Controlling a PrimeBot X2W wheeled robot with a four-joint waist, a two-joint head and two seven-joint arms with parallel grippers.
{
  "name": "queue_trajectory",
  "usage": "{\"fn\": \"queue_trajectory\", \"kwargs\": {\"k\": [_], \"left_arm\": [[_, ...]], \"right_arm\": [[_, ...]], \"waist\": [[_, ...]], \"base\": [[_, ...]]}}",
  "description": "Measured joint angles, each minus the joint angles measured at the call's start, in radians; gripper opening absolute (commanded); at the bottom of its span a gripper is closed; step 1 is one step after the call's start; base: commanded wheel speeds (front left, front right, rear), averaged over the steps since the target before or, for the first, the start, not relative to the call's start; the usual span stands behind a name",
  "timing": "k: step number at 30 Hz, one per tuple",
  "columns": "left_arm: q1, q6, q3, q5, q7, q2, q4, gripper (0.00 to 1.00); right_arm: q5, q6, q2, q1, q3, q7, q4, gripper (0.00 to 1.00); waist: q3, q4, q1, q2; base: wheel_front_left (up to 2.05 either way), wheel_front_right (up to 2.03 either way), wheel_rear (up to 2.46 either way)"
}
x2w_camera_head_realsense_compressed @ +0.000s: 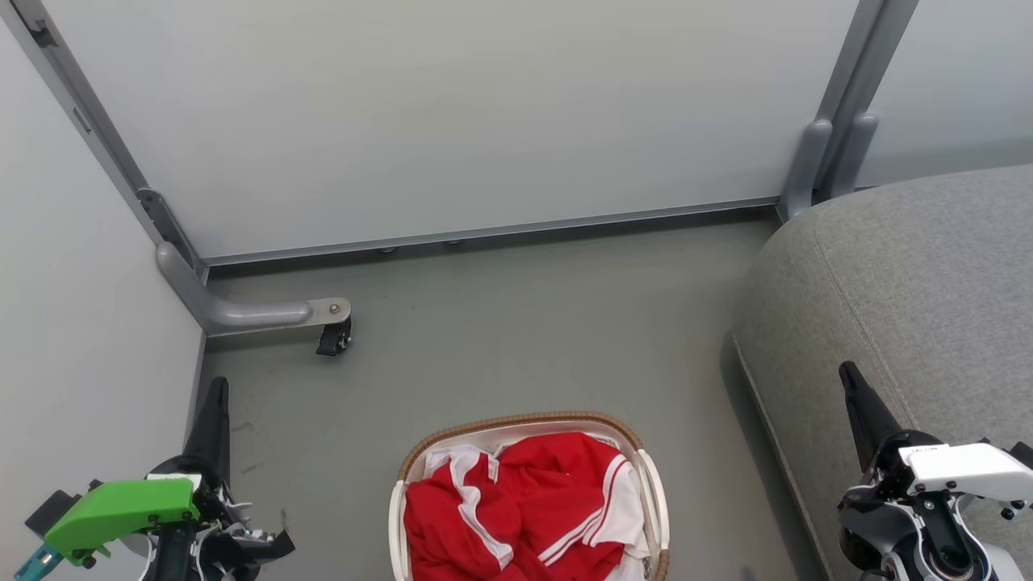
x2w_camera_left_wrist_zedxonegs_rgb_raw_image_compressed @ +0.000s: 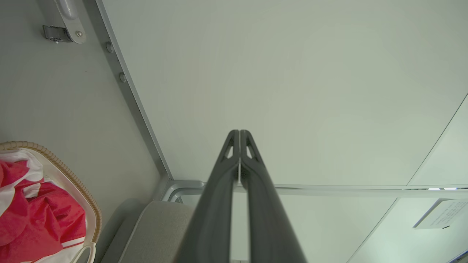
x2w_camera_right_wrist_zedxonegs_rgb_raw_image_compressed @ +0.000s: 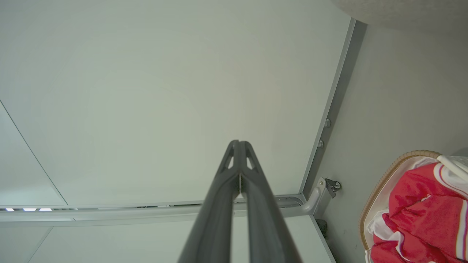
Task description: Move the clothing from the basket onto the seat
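Grey floor [x2w_camera_head_realsense_compressed: 524, 323], white basket [x2w_camera_head_realsense_compressed: 516, 420] with brown woven rim standing on it at near centre, grey seat [x2w_camera_head_realsense_compressed: 912, 274] along the right, black caster [x2w_camera_head_realsense_compressed: 332, 339] of a partition foot at back left

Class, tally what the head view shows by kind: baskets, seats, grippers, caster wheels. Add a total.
basket: 1
seat: 1
grippers, the left gripper and the right gripper: 2
caster wheel: 1
Total: 5

I note left claw [x2w_camera_head_realsense_compressed: 217, 387]: long dark tapered fingers [x2w_camera_head_realsense_compressed: 211, 432], green wrist cover [x2w_camera_head_realsense_compressed: 121, 508]; right claw [x2w_camera_head_realsense_compressed: 847, 373]: same fingers, white cover [x2w_camera_head_realsense_compressed: 964, 468], black screws [x2w_camera_head_realsense_compressed: 1005, 513].
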Motion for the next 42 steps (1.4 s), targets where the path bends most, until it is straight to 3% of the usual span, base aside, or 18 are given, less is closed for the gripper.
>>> {"fn": "queue_trajectory", "kwargs": {"k": [42], "left_arm": [[0.0,0.0,0.0,0.0,0.0,0.0,0.0,0.0]], "right_arm": [[0.0,0.0,0.0,0.0,0.0,0.0,0.0,0.0]], "waist": [[0.0,0.0,0.0,0.0]], "base": [[0.0,0.0,0.0]]}}
